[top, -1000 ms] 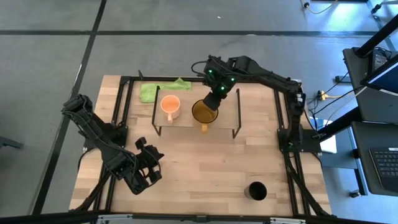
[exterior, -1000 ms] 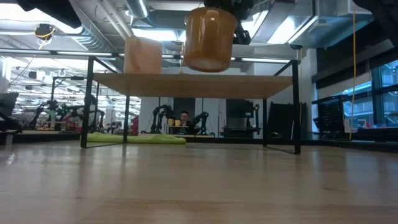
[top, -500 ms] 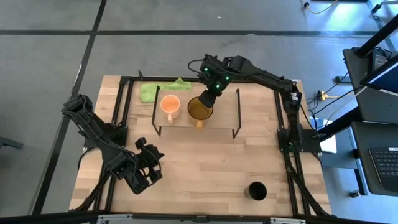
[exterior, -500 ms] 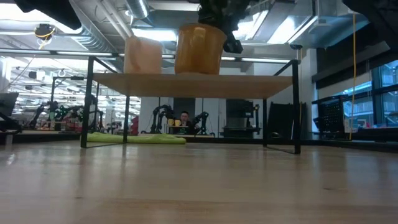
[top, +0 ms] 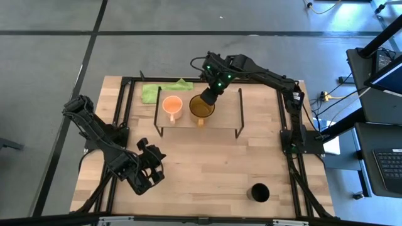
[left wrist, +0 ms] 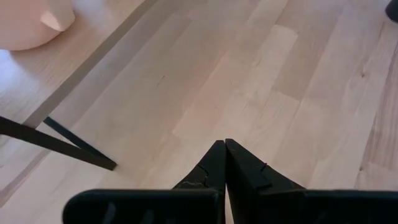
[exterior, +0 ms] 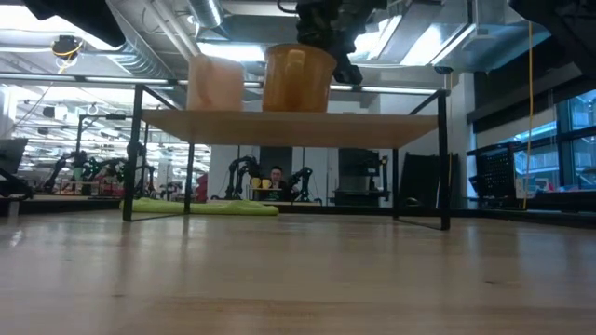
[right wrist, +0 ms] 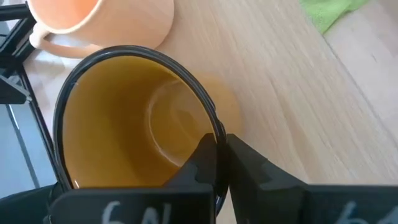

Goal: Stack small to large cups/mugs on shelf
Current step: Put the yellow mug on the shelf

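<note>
olive mug (top: 201, 108) sits on shelf (top: 229, 113) beside orange mug (top: 171, 105); right gripper (top: 210, 94) pinches its rim, so open gently, then lift straight up.

The shelf (top: 226, 112) stands toward the worktop's (top: 207, 163) far edge. On it, the small mug (top: 172, 107) sits at the left end, the wider mug (top: 201, 109) just beside it on its right. A cloth (top: 158, 91) lies behind the shelf's left end. The cup (top: 259, 192) stands near the worktop's near right corner.
</note>
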